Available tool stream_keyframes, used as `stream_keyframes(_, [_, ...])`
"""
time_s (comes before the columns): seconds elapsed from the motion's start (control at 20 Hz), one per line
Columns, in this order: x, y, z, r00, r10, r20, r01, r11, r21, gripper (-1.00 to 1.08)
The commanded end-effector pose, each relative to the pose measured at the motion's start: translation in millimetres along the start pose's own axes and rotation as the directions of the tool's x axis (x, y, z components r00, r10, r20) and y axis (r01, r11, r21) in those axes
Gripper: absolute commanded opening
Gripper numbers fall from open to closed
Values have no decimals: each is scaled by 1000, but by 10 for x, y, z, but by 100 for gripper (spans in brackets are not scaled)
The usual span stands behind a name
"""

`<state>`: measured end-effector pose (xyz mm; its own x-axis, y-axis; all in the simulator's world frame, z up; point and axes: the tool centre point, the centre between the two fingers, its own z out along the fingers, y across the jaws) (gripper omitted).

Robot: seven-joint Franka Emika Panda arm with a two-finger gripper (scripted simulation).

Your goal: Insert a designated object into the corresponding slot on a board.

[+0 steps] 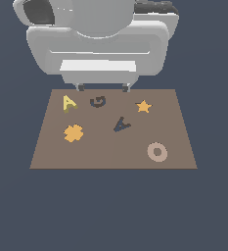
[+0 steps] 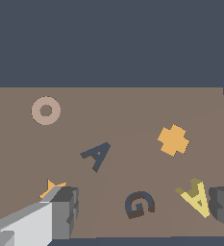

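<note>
On the board [image 1: 110,147], toward the exterior view's left and near its far edge, lies the yellow A [image 1: 69,103], flat on the brown surface and free of any grasp. Just to its right in that view sits the dark G recess [image 1: 98,101], and farther right the orange star [image 1: 143,106]. Nearer the middle of the board is the A slot [image 1: 121,124], dark and tilted, well apart from the yellow A. An orange clover [image 1: 73,133] lies close in front of the yellow A, and a pale ring [image 1: 157,152] rests near the board's front right corner.

Above the far edge hangs the gripper [image 2: 143,211], its pale body filling the upper part of the exterior view. In the wrist view the jaws stand spread wide, holding nothing. One finger [image 2: 65,212] shows beside the star [image 2: 52,188], partly covering it; the other finger [image 2: 223,209] shows just beside the yellow A [image 2: 196,197], with a slight gap between them. Between the two fingers lie the G recess [image 2: 139,204] and, beyond it, the A slot [image 2: 97,155]. The clover [image 2: 173,140] and ring [image 2: 46,110] lie farther off on the board [image 2: 132,105].
</note>
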<state>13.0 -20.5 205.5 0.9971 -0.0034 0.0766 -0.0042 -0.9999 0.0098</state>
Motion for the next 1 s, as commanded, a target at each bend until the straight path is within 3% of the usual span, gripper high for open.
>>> stream_keyframes(0.0, [0,0,0,1000,0,0,0,1000,0,100])
stream_keyframes(0.5, [-117,101,132,999,-44,6,44,999,3,100])
stream_keyframes(0.95, [-391,379,465,988,-155,21,155,988,11,100])
